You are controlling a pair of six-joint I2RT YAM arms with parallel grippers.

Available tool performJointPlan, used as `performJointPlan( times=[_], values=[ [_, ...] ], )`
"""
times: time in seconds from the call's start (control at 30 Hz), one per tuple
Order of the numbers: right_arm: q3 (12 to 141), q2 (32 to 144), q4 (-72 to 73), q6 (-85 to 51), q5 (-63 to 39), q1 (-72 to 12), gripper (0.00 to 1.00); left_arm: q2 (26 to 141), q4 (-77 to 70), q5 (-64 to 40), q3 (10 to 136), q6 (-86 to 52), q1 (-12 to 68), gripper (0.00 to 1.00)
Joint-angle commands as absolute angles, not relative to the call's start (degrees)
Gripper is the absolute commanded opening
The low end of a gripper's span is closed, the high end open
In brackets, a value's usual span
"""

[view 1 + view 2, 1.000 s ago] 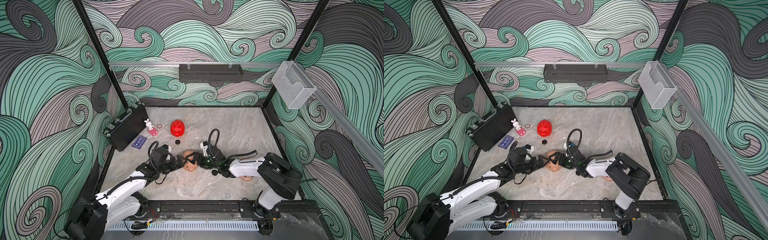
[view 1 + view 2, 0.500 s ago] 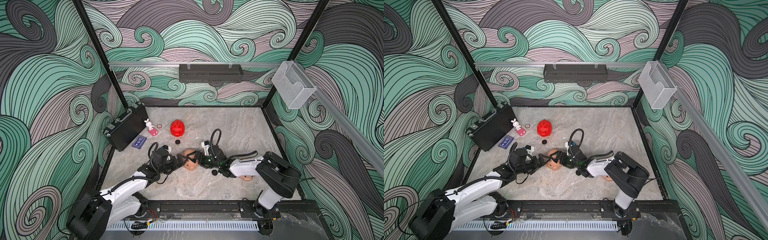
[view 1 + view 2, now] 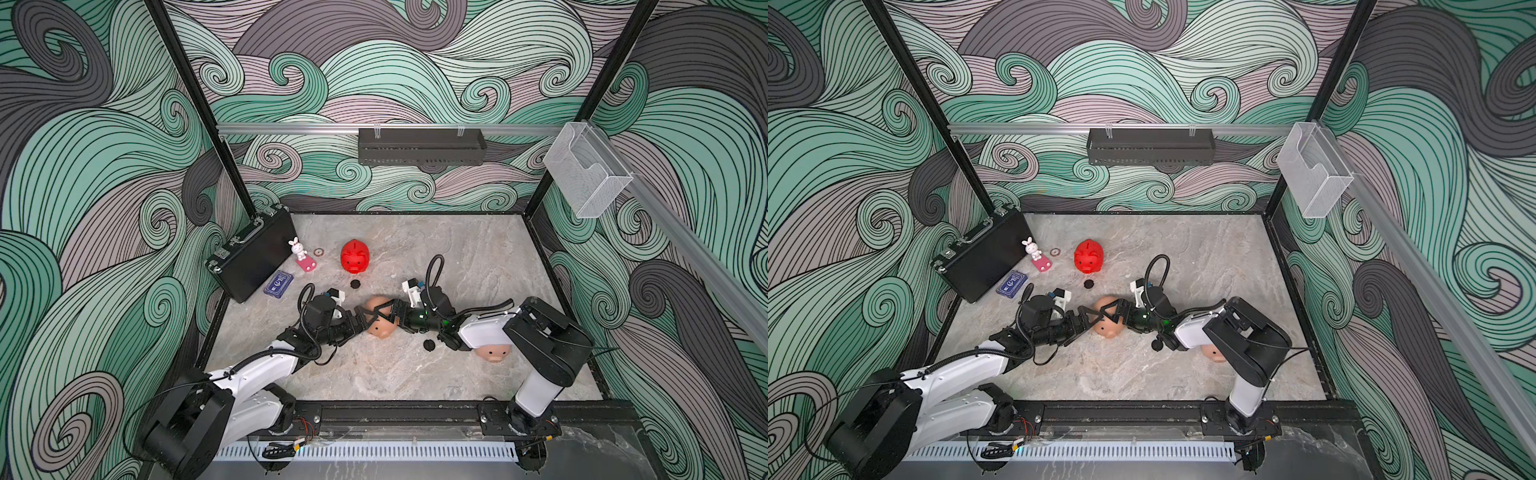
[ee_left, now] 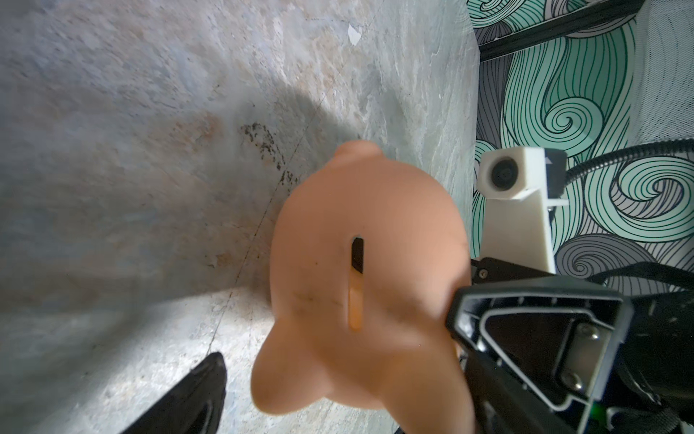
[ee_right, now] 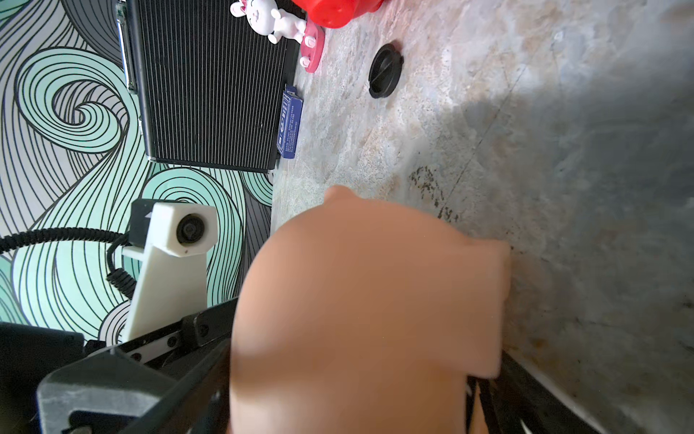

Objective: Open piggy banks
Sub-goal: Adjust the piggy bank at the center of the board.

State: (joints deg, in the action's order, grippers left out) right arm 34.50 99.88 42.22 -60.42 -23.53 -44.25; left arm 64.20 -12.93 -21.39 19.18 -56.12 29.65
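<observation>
A peach piggy bank (image 3: 380, 328) (image 3: 1109, 330) sits mid-table between both grippers. My left gripper (image 3: 369, 318) straddles it from the left. The left wrist view shows its coin slot (image 4: 356, 282), and the one visible left finger (image 4: 204, 398) stands clear of an ear. My right gripper (image 3: 385, 311) reaches in from the right at wide spread, fingers against the pig's sides (image 5: 356, 300). A second peach piggy bank (image 3: 492, 354) lies under the right arm. The red piggy bank (image 3: 354, 257) stands further back. Two loose black plugs (image 3: 355, 284) (image 3: 429, 344) lie on the table.
A black case (image 3: 253, 257) leans at the back left, with a white rabbit figurine (image 3: 300, 253), a coin (image 3: 318, 252) and a blue card box (image 3: 278, 284) beside it. A black basket (image 3: 422, 146) and a clear bin (image 3: 586, 170) hang on the walls.
The left jaws have narrowed around the peach pig, and the right jaws slightly too. The pig has shifted slightly toward the back.
</observation>
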Motion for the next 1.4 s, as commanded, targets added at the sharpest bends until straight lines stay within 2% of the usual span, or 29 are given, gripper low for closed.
performJointPlan(
  times=[0.0, 0.2, 0.67, 1.0, 1.37],
  values=[
    [32.5, 104.2, 33.0, -60.3, -25.2, -43.9, 0.92, 66.4, -15.1, -22.9, 18.1, -55.2, 29.3, 0.95],
    [32.4, 104.9, 34.3, -61.1, -26.0, -43.4, 0.92, 68.8, -18.5, -24.0, 17.9, -56.1, 29.3, 0.95],
    [32.4, 106.7, 36.8, -62.4, -27.9, -42.7, 0.92, 71.0, -20.6, -24.5, 18.3, -56.0, 29.3, 0.86],
    [32.5, 106.0, 38.0, -63.3, -28.6, -42.3, 0.93, 69.9, -18.7, -23.6, 18.2, -55.9, 29.3, 0.75],
    [30.1, 95.4, 36.3, -61.6, -28.3, -39.4, 0.99, 67.5, -14.7, -21.9, 18.4, -55.0, 29.3, 0.74]
  ],
)
